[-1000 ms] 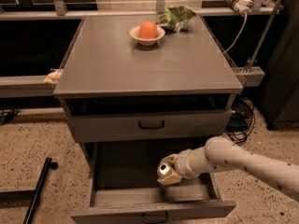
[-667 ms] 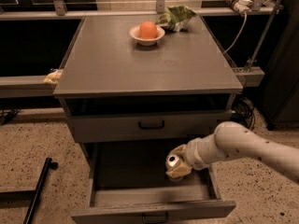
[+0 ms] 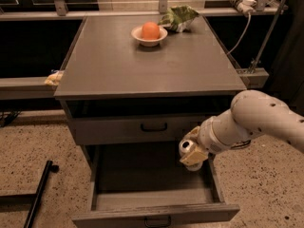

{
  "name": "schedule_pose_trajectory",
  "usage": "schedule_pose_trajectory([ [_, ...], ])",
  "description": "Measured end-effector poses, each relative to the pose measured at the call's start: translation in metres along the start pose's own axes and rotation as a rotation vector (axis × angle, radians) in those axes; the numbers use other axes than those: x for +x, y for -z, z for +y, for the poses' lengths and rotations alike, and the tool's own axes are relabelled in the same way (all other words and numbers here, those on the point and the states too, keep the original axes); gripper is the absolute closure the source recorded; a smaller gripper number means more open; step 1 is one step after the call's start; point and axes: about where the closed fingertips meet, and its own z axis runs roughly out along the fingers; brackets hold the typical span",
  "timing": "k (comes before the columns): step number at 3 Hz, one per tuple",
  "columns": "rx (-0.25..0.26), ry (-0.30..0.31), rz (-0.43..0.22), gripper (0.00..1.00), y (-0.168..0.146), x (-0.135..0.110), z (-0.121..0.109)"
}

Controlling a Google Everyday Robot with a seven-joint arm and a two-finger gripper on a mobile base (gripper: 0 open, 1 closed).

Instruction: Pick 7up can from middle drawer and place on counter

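My gripper [image 3: 191, 151] is shut on the 7up can [image 3: 185, 146], whose silver lid faces left. It holds the can above the right side of the open middle drawer [image 3: 152, 184], at about the height of the closed drawer front above it. The can is clear of the drawer floor. The grey counter [image 3: 147, 56] lies above and behind the gripper. My white arm reaches in from the right.
A white bowl with an orange [image 3: 150, 31] and a green crumpled bag [image 3: 178, 18] sit at the back of the counter. The closed upper drawer front [image 3: 152, 126] has a black handle. A black bar [image 3: 40, 189] lies on the floor at left.
The gripper has lifted the can up and out of the drawer, rising and moving slightly right; the arm has drawn closer to the camera.
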Motion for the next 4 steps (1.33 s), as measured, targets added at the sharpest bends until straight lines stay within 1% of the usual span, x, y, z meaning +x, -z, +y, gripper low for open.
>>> schedule_pose_trajectory([
  [1, 0.0, 0.0, 0.0, 1.0, 0.0, 0.0, 0.0],
  [2, -0.002, 0.005, -0.052, 1.0, 0.017, -0.02, -0.001],
  [3, 0.035, 0.005, -0.114, 1.0, 0.084, -0.07, -0.006],
  [4, 0.136, 0.021, -0.114, 1.0, 0.187, -0.134, -0.008],
])
